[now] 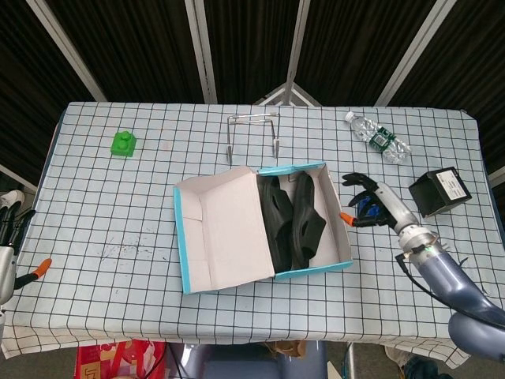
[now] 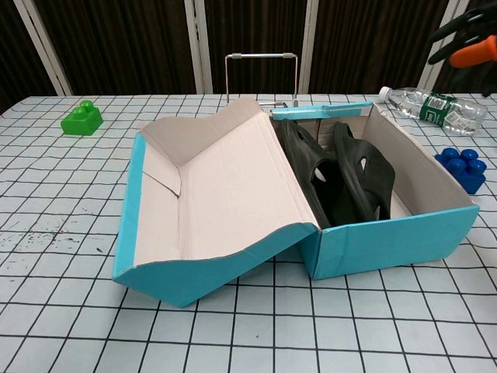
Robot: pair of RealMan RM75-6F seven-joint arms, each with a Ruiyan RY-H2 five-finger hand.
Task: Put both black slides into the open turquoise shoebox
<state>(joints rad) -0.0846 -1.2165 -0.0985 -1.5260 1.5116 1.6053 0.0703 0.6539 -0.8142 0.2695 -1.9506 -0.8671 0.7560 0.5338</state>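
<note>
The robot's right hand point(image 1: 369, 202) hangs just off the right-hand wall of the turquoise shoebox point(image 1: 312, 272), fingers spread and holding nothing, its orange-tipped thumb pointing toward the box; the chest view catches only its dark fingertips point(image 2: 458, 31) and the orange tip at the top right corner. Inside the shoebox both black slides point(image 1: 290, 219) stand on edge, side by side, leaning against each other in the box's right half, while the open lid point(image 1: 225, 229) lies spread to the left. A blue toy brick point(image 2: 461, 168) sits on the checked counter point(image 1: 110, 213) just right of the shoebox, partly under the right hand in the head view. Farther right of the box lie a plastic water bottle point(image 1: 376, 137) and a small black box point(image 1: 439, 190). Behind the shoebox stands a wire frame point(image 1: 252, 134); a green toy brick point(image 1: 123, 144) sits well off to its left. The left hand point(image 1: 8, 237) shows at the counter's left edge, well away from the box, fingers apart, empty.
</note>
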